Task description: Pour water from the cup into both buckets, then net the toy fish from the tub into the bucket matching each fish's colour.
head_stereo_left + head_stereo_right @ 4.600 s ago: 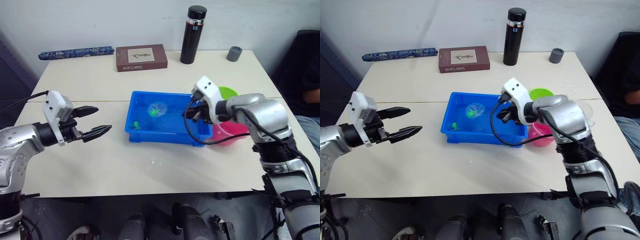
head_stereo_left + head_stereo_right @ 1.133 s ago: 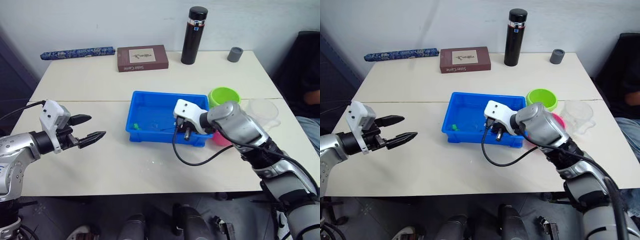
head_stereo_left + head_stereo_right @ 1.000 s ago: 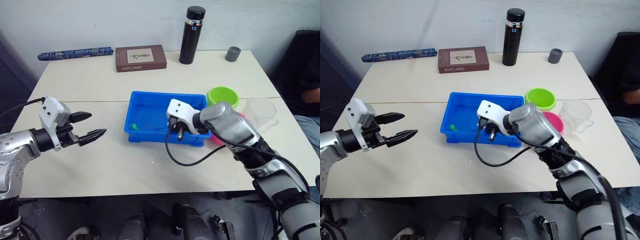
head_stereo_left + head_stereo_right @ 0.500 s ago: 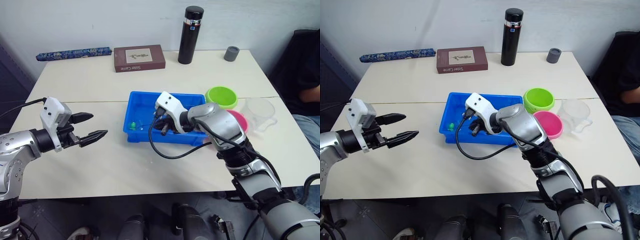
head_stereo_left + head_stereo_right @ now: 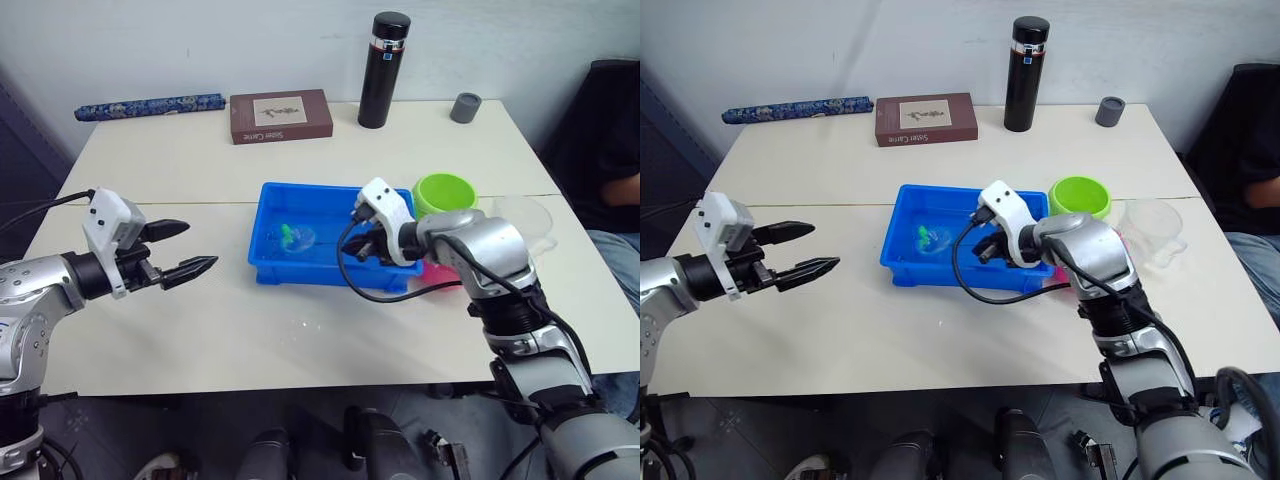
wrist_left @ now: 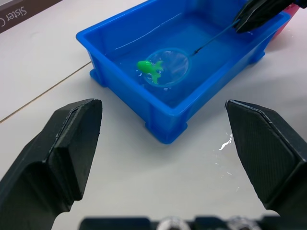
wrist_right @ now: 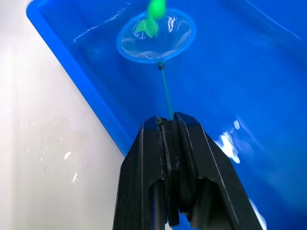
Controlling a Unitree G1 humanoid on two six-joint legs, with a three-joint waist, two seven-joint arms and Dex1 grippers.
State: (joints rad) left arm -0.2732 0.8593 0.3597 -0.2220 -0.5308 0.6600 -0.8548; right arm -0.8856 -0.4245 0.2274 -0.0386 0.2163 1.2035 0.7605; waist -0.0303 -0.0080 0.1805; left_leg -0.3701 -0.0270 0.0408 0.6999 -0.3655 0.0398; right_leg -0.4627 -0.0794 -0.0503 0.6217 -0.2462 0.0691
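The blue tub [image 5: 300,189] sits mid-table. My right gripper [image 5: 364,244] hangs over its right half, shut on the net's thin dark handle [image 7: 165,93]. The net's light blue hoop [image 6: 168,72] is over the tub's left half, and a green toy fish [image 6: 150,69] lies in it. The lime green bucket [image 5: 446,192] stands right of the tub. Just in front of it, the pink bucket [image 5: 441,272] is mostly hidden behind my right arm. The clear cup [image 5: 525,215] stands further right. My left gripper [image 5: 200,244] is open above bare table left of the tub.
Along the back edge stand a black flask [image 5: 383,70], a small grey cup [image 5: 465,107], a brown box [image 5: 282,115] and a blue patterned roll [image 5: 150,105]. A seated person [image 5: 615,170] is at the right edge. Open tabletop lies in front of the tub.
My right gripper has pulled back to the right. The green fish, which lay at the tub's left end, now sits in the net's hoop. My left arm has barely moved.
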